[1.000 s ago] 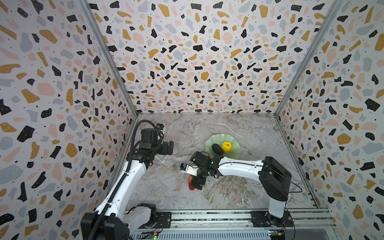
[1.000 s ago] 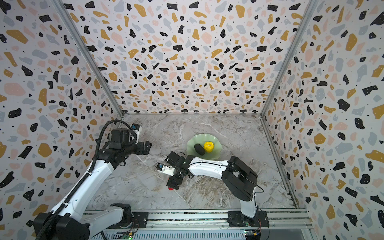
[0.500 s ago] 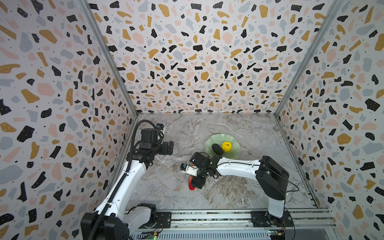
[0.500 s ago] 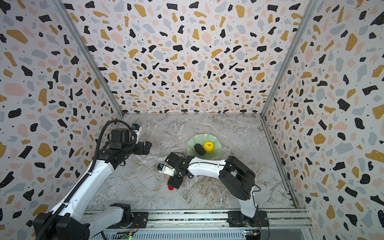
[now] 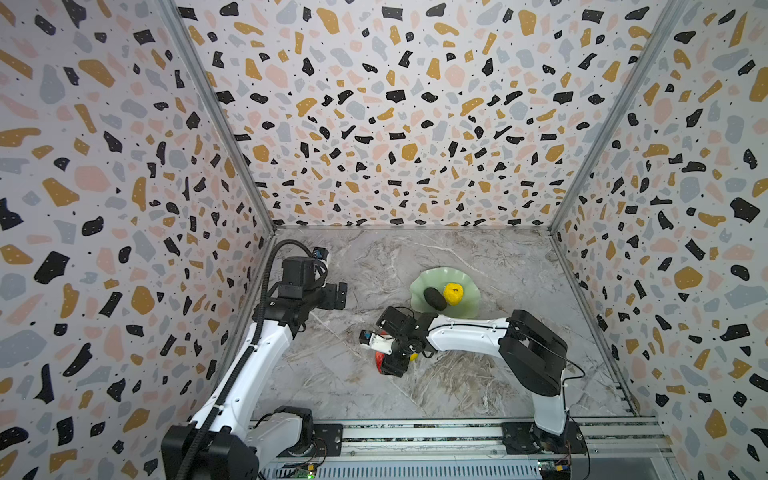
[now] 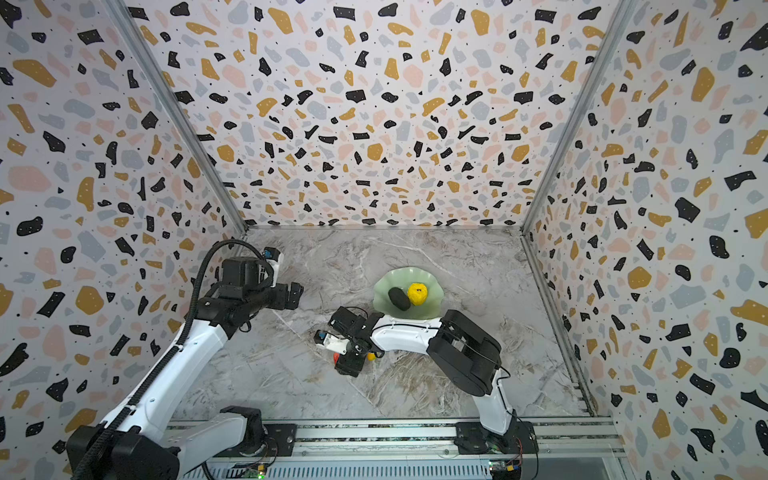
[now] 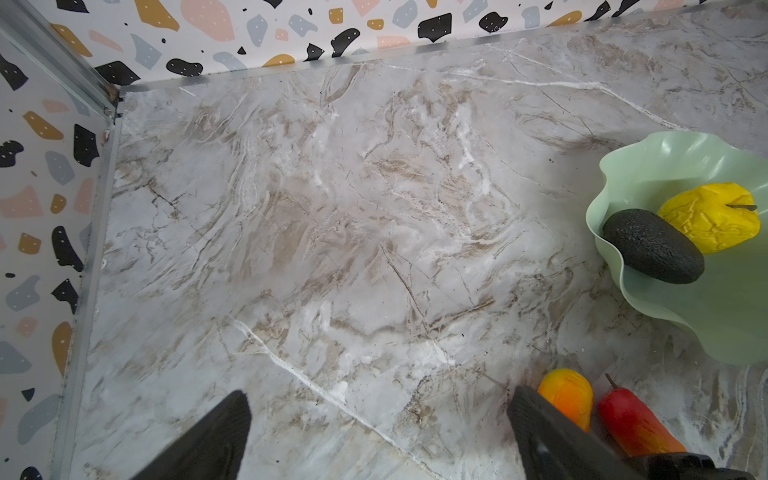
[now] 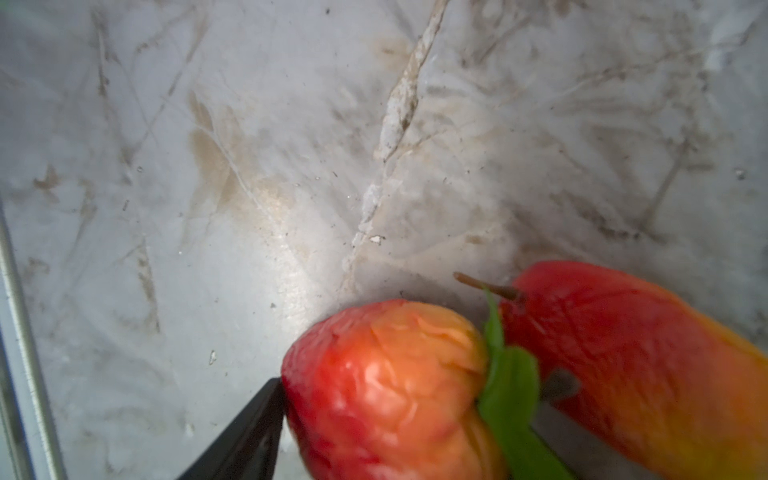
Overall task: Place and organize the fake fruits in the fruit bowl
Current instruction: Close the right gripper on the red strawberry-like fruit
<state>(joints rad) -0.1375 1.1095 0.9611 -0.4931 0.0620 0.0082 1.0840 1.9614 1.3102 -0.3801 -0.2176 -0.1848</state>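
The pale green fruit bowl [image 5: 436, 276] [image 6: 409, 275] [image 7: 706, 316] holds a yellow rounded fruit [image 5: 453, 293] [image 7: 710, 216] and a dark oval fruit [image 5: 434, 298] [image 7: 652, 245]. In front of the bowl my right gripper [image 5: 392, 365] [image 8: 419, 384] points down at the floor. Its jaws press on a red strawberry [image 8: 386, 390] [image 5: 379, 359] with a green cap. An elongated red-to-yellow fruit [image 8: 623, 357] [image 7: 636, 424] lies right beside the strawberry. An orange-yellow fruit [image 7: 567, 397] lies next to it. My left gripper [image 5: 338, 295] [image 7: 380, 436] hovers open and empty, left of the bowl.
Patterned walls enclose the marble floor [image 5: 415, 257] on three sides. A metal rail [image 5: 415, 432] runs along the front edge with both arm bases on it. My right arm's white forearm [image 5: 465, 332] crosses the bowl's near rim.
My right gripper's jaws have closed in on the strawberry while the arm shifted only slightly. The left arm has stayed still.
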